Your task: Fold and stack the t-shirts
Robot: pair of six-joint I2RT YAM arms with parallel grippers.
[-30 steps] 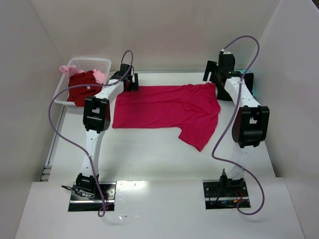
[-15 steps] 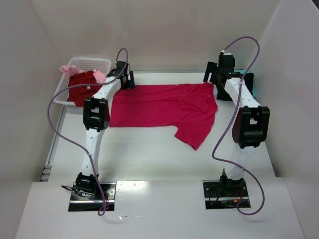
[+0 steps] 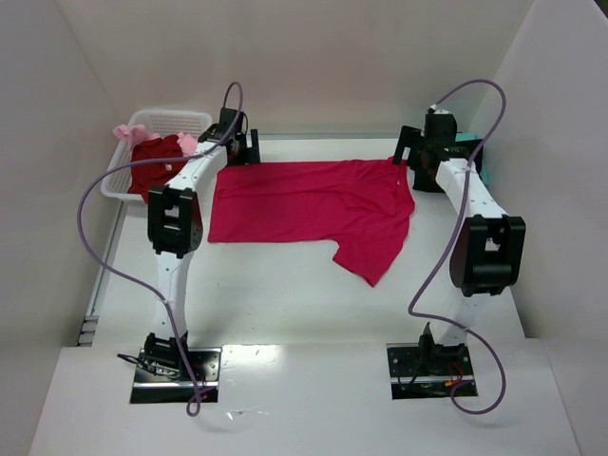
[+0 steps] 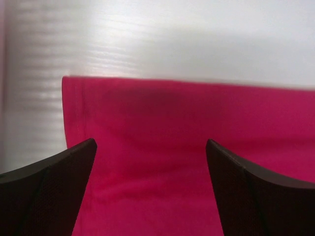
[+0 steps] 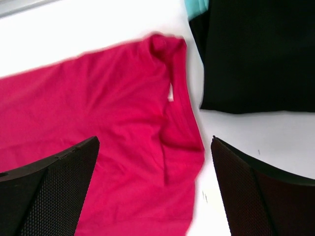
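Seeing the crimson-pink t-shirt (image 3: 313, 204) folded in half on the counter (image 3: 285, 285), left tool (image 4: 150, 142) wide open over its hem corner, right tool (image 5: 155, 140) wide open over the collar, both empty.

- Crimson-pink t-shirt (image 3: 313, 204): folded in half lengthwise mid-table, one sleeve splayed nearward.
- Black t-shirt (image 5: 256, 54): folded beside its collar, on a teal one (image 5: 197, 6).
- Dark red t-shirt (image 3: 152, 169), pale pink one (image 3: 126, 131): crumpled in the basket (image 3: 190, 118).
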